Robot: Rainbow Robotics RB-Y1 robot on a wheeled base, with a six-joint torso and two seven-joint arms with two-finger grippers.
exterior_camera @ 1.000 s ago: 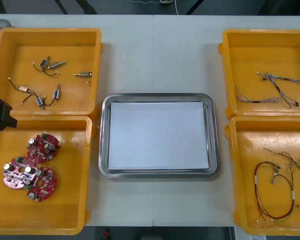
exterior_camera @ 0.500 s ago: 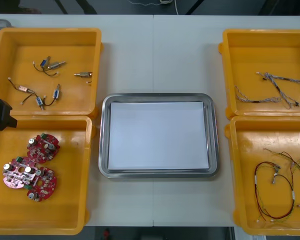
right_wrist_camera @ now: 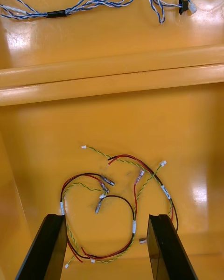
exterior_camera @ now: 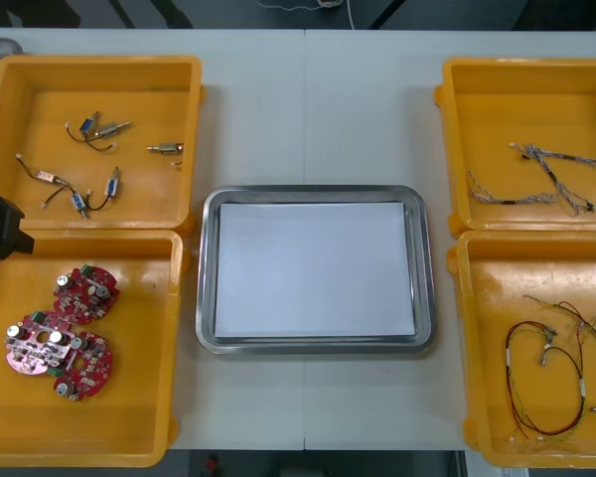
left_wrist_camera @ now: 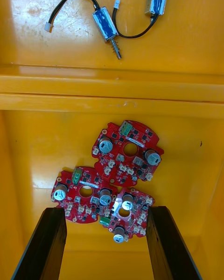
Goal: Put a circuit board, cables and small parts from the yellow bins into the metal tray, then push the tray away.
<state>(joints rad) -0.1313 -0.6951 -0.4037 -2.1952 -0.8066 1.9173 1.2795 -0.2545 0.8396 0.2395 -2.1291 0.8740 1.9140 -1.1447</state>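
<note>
One light table (exterior_camera: 308, 109) carries four yellow bins, two on each side, with a metal tray (exterior_camera: 207, 268) between them, white inside and holding nothing. The left gripper (left_wrist_camera: 105, 210) hangs over the near left bin (exterior_camera: 129, 417) with its black fingers (left_wrist_camera: 42, 242) standing wide apart. The right gripper (right_wrist_camera: 106, 217) hangs over the near right bin (exterior_camera: 482, 298), its fingers (right_wrist_camera: 163, 247) likewise spread.

Three round red circuit boards (left_wrist_camera: 128, 151) lie clustered and overlapping on the floor of the near left bin; in the left wrist view two of them sit between the fingertips. A tangle of red, black and yellow cables (right_wrist_camera: 135, 200) lies loose in the near right bin, much of it between the right fingers in that arm's wrist view. Twisted blue and white cables (exterior_camera: 521, 199) stretch across the far right bin (exterior_camera: 517, 99). Several small metal parts (exterior_camera: 84, 199), some joined by black leads, are scattered in the far left bin (exterior_camera: 149, 99), just beyond the wall from the boards.
</note>
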